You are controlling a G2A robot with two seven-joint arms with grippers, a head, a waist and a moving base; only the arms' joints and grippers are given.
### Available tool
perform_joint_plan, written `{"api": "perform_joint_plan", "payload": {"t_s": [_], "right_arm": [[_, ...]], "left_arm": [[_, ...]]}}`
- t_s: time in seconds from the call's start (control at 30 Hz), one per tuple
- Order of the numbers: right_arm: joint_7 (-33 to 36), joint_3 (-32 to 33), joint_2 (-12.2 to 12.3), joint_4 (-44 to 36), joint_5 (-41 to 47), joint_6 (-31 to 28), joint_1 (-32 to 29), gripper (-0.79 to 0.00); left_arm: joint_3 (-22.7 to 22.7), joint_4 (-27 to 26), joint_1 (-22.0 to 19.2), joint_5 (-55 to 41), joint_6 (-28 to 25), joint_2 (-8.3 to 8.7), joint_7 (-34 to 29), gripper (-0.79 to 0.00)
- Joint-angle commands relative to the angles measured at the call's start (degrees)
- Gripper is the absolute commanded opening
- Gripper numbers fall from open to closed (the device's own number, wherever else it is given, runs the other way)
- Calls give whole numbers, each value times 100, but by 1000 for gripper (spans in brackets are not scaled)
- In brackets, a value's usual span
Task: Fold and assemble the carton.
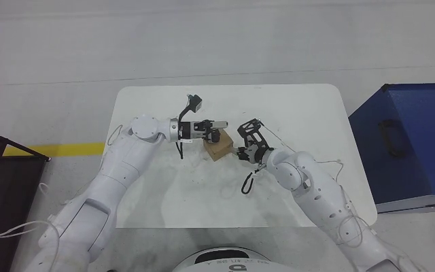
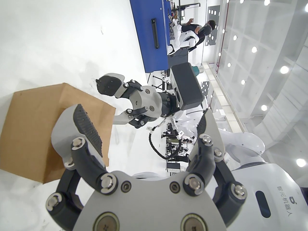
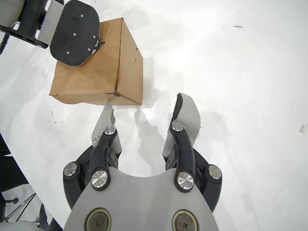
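Near mid-desk, carton [image 1: 219, 146]: sitting as a squared-up brown box on the white desk [image 1: 170, 197], between both hands.
Left hand [image 2: 142, 121]: spreading wide and gripping nothing, one pad [image 3: 74, 33] hanging over the carton's top face; I cannot tell whether it is touching.
Right hand [image 3: 144, 103]: gaping wide and empty just beside the carton, one fingertip lying at its lower edge.
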Motion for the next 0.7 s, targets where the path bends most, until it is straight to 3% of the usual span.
{"api": "perform_joint_plan", "payload": {"t_s": [0.0, 0.4, 0.67], "right_arm": [[13, -80, -11, -107, -6, -43, -33, -379], [-79, -66, -48, -56, -47, 100, 8, -428], [-82, -14, -65, -182, -14, 146, 25, -416]], "left_arm": [[19, 16, -23, 21, 34, -17, 62, 0], [61, 255, -155, -13, -24, -97, -1, 0], [-44, 254, -153, -272, -153, -118, -88, 0]]}}
